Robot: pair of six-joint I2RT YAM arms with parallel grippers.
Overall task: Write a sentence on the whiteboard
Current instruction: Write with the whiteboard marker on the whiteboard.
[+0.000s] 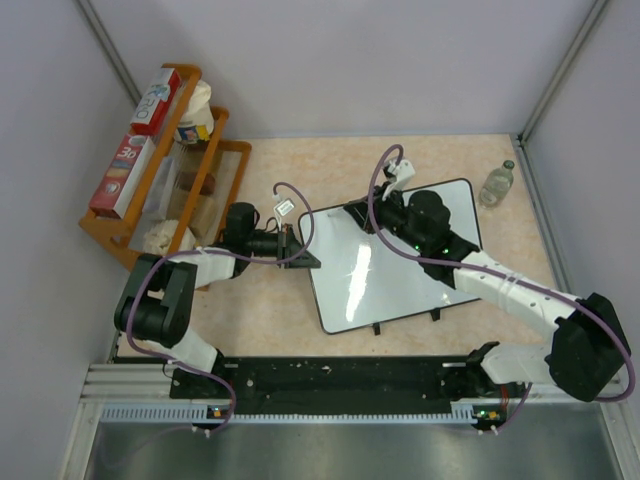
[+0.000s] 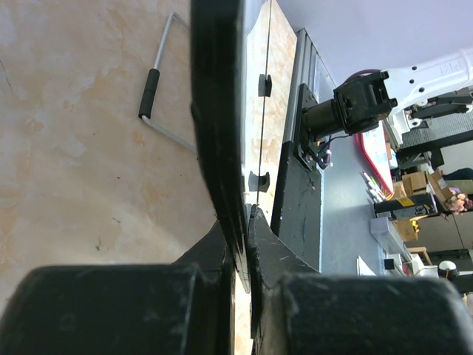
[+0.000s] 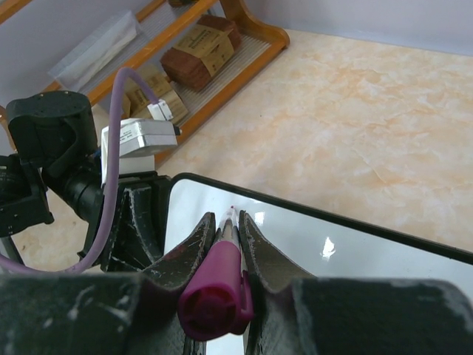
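The whiteboard [image 1: 400,275] stands at a slant on the table's middle, its feet toward the near edge; no pink writing shows on it. My left gripper [image 1: 298,247] is shut on the board's left edge, seen edge-on in the left wrist view [image 2: 218,111] between the jaws of the gripper [image 2: 247,222]. My right gripper [image 1: 358,215] is shut on a marker [image 3: 225,274] with a magenta end. The marker's tip sits at or just above the board [image 3: 332,251] near its far left corner. The left gripper also shows there [image 3: 137,222].
A wooden rack [image 1: 170,190] with boxes and packets stands at the far left. A small clear bottle [image 1: 497,184] stands at the far right. A bent wire with a black grip [image 2: 159,96] props up the board from behind.
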